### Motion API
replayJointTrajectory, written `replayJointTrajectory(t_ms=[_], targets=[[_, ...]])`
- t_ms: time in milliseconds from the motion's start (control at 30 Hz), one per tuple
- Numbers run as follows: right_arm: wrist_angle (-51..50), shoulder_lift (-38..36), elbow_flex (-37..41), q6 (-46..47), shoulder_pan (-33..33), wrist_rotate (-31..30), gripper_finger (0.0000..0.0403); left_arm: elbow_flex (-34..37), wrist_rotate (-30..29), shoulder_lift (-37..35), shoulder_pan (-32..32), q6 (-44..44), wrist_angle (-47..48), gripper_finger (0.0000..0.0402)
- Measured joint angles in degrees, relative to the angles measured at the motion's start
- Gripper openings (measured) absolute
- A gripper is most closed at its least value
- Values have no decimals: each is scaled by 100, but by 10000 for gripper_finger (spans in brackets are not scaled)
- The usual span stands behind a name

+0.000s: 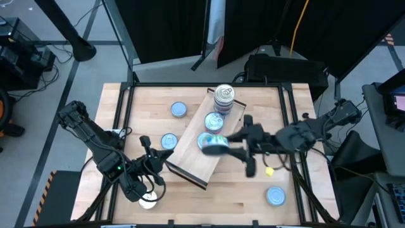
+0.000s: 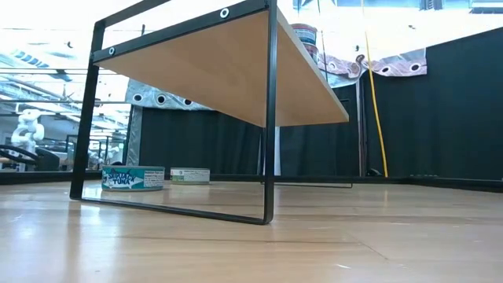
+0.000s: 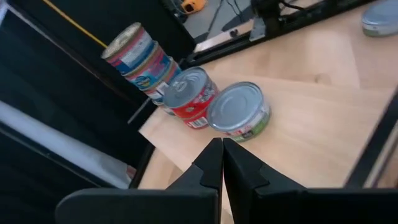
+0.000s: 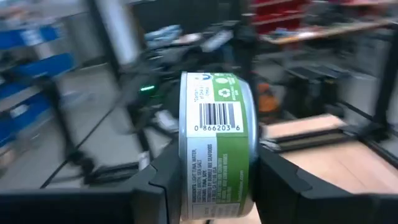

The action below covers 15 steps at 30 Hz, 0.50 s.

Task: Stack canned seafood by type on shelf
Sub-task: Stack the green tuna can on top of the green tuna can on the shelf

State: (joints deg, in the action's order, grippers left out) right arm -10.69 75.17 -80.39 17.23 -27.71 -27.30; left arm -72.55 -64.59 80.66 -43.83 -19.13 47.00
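The shelf [image 1: 190, 158] lies slantwise on the table. On its far end stand a stack of tins [image 1: 224, 96] and, beside it, a red-labelled tin [image 3: 193, 96] and a green-labelled one [image 3: 239, 112]. My right gripper [image 1: 218, 149] hovers over the shelf's middle, pointing level toward the table's left, shut on a green-labelled tin [image 4: 216, 143]. My left gripper [image 3: 222, 162] is shut on nothing, off the shelf's near-left side, looking along the board at the tins. My right gripper pinches the green-labelled tin between its two fingers [image 4: 166, 180], which lie against the tin's two flat ends [image 4: 184, 143]. The fingers come level from the table's right. The tin stands on edge, its barcoded wall facing the wrist camera, lifted clear of the shelf.
Loose tins lie on the table: two left of the shelf [image 1: 179, 109] [image 1: 168, 140], one at the near right [image 1: 276, 196], and a pale one under my left arm [image 1: 147, 201]. A small yellow object [image 1: 270, 171] lies under my right arm. A black frame edges the table.
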Motion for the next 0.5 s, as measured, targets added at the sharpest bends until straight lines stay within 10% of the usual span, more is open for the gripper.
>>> replayJointTrajectory(t_ms=[233, 500], targets=[[635, 529, 753, 957, 349, -377, 139, 0, -103, 0, -7, -122, 121, 15], [4324, 975, 2701, 1838, 300, -1373, 142, 0, 6, 0, -83, -1488, 1426, 15]])
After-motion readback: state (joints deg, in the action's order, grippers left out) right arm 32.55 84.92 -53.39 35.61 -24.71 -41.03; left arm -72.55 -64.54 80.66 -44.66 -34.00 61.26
